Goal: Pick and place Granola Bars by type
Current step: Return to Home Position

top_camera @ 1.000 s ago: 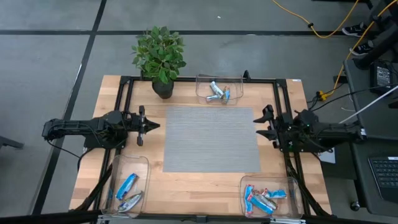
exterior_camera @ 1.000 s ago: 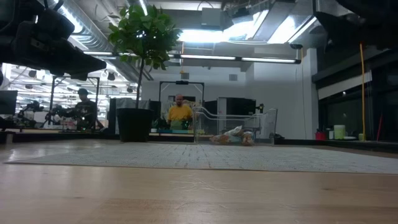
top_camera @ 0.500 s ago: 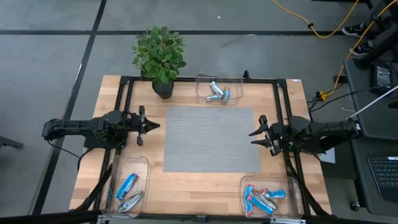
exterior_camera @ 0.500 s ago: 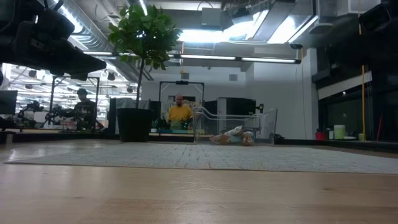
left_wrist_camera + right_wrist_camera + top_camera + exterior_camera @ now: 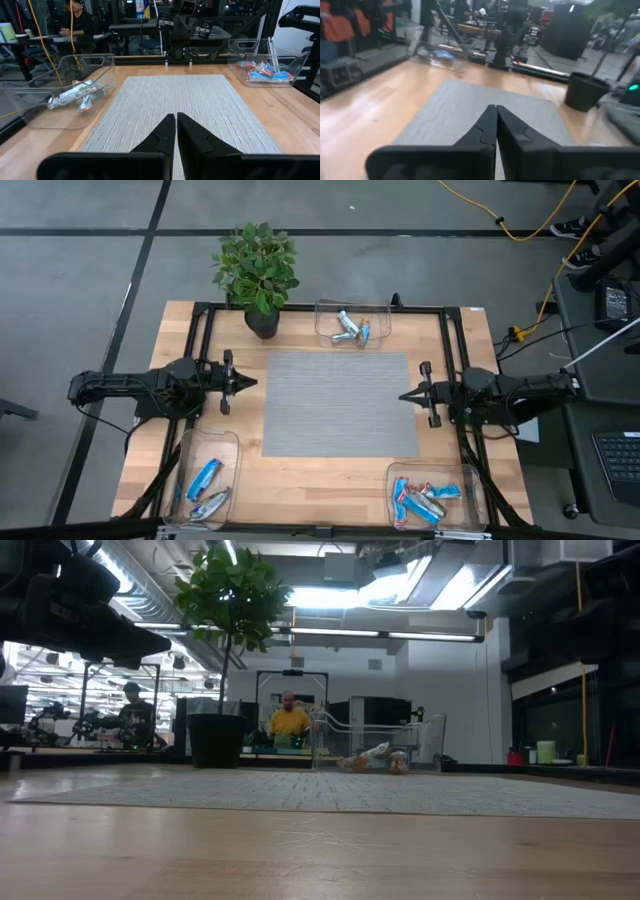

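The granola bars lie in three clear bins. Silver and blue ones are in the far bin [image 5: 352,325], blue and silver ones in the near-left bin [image 5: 205,488], and red and blue ones in the near-right bin [image 5: 432,498]. My left gripper [image 5: 250,381] hovers shut at the left edge of the grey mat [image 5: 340,405], pointing toward the table's right. My right gripper [image 5: 403,395] hovers shut at the mat's right edge, pointing left. In the wrist views both pairs of fingers, left gripper [image 5: 176,120] and right gripper [image 5: 496,112], are pressed together with nothing between them.
A potted plant [image 5: 257,270] stands at the far left corner of the table. A black frame [image 5: 205,330] runs along the table's sides. The bare grey mat lies between the two grippers. People sit in the room beyond [image 5: 290,720].
My right gripper has shut from wide open, with nothing between its fingers, and its fingertips now reach a little farther over the mat's right edge. My left arm has kept still.
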`<state>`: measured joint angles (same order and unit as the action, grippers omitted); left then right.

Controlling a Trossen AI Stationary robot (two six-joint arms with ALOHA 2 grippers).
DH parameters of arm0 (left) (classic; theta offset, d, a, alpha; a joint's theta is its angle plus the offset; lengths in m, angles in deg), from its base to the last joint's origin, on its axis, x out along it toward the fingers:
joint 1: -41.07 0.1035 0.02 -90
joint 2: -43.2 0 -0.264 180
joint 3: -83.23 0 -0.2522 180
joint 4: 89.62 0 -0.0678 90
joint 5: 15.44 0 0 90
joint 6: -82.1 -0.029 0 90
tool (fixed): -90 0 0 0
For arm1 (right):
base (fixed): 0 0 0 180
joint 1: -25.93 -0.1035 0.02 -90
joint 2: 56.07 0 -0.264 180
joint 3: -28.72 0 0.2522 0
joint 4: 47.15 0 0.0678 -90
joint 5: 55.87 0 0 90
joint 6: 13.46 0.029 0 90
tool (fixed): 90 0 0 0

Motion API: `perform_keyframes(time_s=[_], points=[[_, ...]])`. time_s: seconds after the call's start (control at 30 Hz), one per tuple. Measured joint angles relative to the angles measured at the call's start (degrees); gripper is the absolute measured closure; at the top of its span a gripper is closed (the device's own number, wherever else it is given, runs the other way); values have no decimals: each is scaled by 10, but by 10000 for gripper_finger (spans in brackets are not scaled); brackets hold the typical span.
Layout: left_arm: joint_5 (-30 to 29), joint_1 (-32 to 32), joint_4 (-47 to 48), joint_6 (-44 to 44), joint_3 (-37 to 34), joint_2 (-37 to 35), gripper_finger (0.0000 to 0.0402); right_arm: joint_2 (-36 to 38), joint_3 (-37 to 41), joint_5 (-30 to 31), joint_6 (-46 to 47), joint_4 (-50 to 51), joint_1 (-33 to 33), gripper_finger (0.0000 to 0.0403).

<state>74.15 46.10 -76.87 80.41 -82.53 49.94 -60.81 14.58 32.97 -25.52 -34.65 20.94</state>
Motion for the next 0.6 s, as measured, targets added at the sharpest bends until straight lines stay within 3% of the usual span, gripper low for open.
perform_keyframes(time_s=[0.6], points=[[0, 0, 0, 0, 0, 0, 394, -31, 0, 1, 10, -1, 35, 396]])
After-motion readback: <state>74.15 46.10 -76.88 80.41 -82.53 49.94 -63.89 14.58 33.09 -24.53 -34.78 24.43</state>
